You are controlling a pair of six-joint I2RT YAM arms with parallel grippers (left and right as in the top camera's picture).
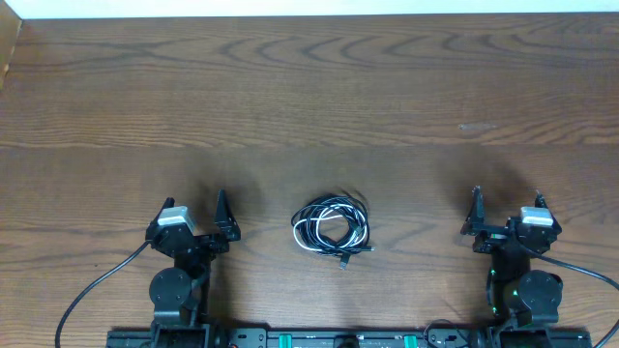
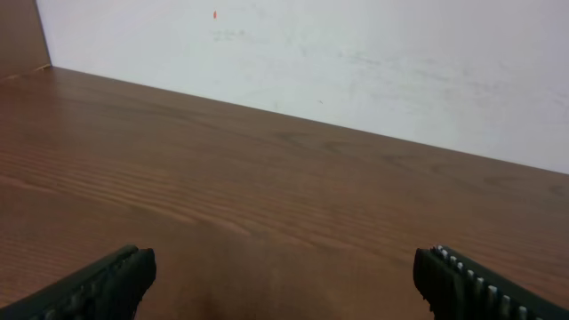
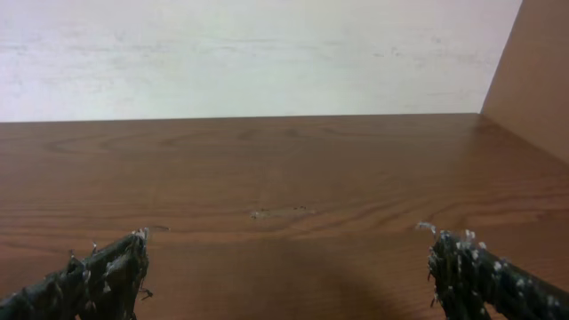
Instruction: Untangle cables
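Note:
The cables (image 1: pixel 332 229) lie in one small tangled coil of black and white cords on the wooden table (image 1: pixel 309 87), near its front edge and midway between the two arms. A small plug end sticks out at the coil's lower side. My left gripper (image 1: pixel 196 208) stands to the left of the coil, well apart from it, and its jaws are open with nothing between them (image 2: pixel 284 276). To the right of the coil, equally apart, my right gripper (image 1: pixel 508 205) is also open and empty (image 3: pixel 289 267). Neither wrist view shows the cables.
Thick black arm wires trail off at the front left (image 1: pixel 97 285) and front right (image 1: pixel 590 273). A white wall (image 2: pixel 356 62) closes the far edge of the table. Wooden side panels rise at the left (image 2: pixel 22 36) and right (image 3: pixel 533 71).

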